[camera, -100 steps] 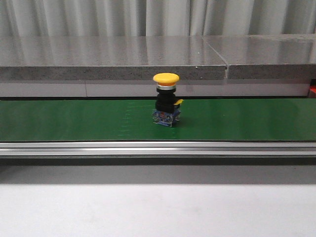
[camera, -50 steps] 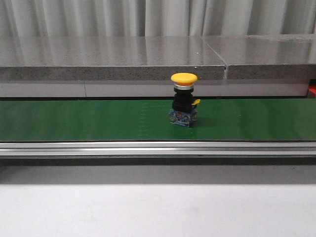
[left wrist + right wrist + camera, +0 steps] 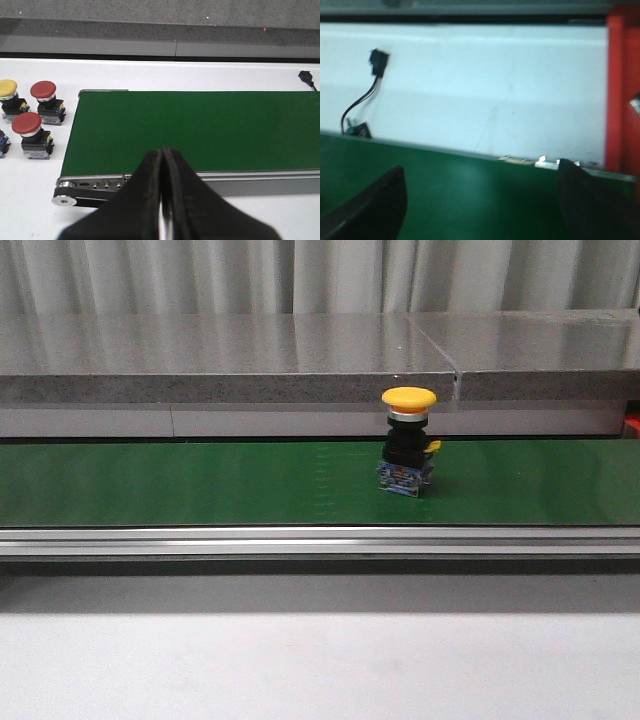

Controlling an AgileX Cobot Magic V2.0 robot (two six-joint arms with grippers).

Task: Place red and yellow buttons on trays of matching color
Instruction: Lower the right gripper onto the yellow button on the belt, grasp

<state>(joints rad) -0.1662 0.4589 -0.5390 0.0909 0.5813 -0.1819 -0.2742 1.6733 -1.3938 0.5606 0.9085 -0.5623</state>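
Not much of this job looks done yet, honestly. One yellow button (image 3: 409, 442) is standing upright on the green belt (image 3: 200, 483), and in the front view neither arm is anywhere near it, so it's just sitting there unheld. The left gripper (image 3: 162, 165) has its fingers pinched together with nothing between them; it hangs over the near rail of the belt, and beyond its tips there's only bare green. Off to one side of those fingers, past the belt's end on the white table (image 3: 225, 75), a little stash is waiting: two red buttons (image 3: 43, 90), the second one (image 3: 26, 123) closer in, plus a second yellow button (image 3: 7, 88) at the picture's edge. None of them is on a tray. The right gripper (image 3: 480, 200) is spread wide, fingers far apart and empty, with the belt directly under the gap and something red (image 3: 621, 90) standing beyond one fingertip. That could be the red tray, but it's blurry and cut off, so I can't say. I can't spot a yellow tray in any view. So my read: sorting has barely begun, and every button I can see except one already in that red thing needs picking and placing.
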